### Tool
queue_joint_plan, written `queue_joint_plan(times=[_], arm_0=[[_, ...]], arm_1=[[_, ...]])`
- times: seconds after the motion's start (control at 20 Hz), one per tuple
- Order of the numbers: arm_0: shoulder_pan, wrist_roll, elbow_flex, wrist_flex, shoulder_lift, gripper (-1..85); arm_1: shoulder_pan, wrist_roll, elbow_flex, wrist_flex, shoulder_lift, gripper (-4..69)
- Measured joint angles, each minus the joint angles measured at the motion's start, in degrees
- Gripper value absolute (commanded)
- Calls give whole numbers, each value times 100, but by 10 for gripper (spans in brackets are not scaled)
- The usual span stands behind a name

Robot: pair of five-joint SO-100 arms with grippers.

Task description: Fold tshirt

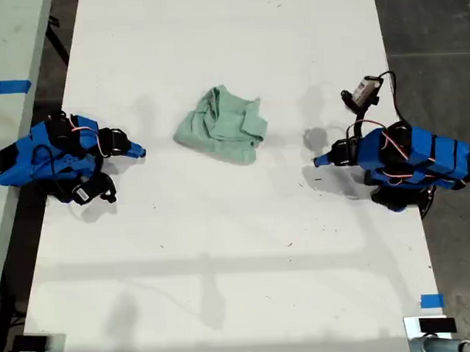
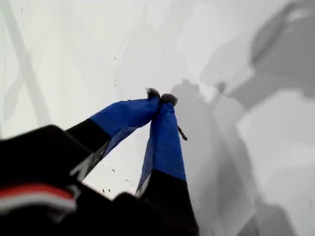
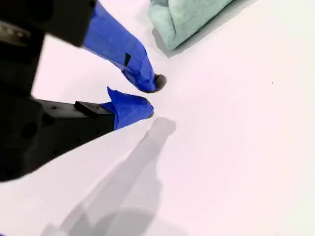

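Fold tshirt, opening stage. The tshirt (image 1: 222, 134) lay crumpled in a loose heap on the white tabletop (image 1: 222, 246), a little above centre in the exterior view, with no sleeve, hem or neck laid out flat. One blue arm (image 1: 57, 155) sat low at the exterior view's left and another (image 1: 404, 158) at its right, both pointing inward at the cloth and neither touching it. The wrist views did not let me say for certain which arm was which.

My first gripper (image 2: 161, 97) had its tips pressed together on nothing, over bare tabletop and shadow. My second gripper (image 3: 150, 97) had its jaws parted by a narrow gap, also empty, with a rolled edge of the tshirt near and just beyond its tips.

I judged the step in hand to be spreading the heap, since no fold could be made before the cloth lay flat. To do it well I would widen both grippers before approach. Each should pinch a single outer layer at opposite edges of the heap, not the bunched middle. The two should then draw apart low over the tabletop, evenly, so the cloth opened instead of sliding as one lump. Risk, as I judged it: gripping several layers together would keep the creases locked.
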Motion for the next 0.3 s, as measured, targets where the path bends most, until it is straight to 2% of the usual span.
queue_joint_plan(times=[0.3], arm_0=[[0,0,0,0,0,32]], arm_1=[[9,-44,0,0,0,-3]])
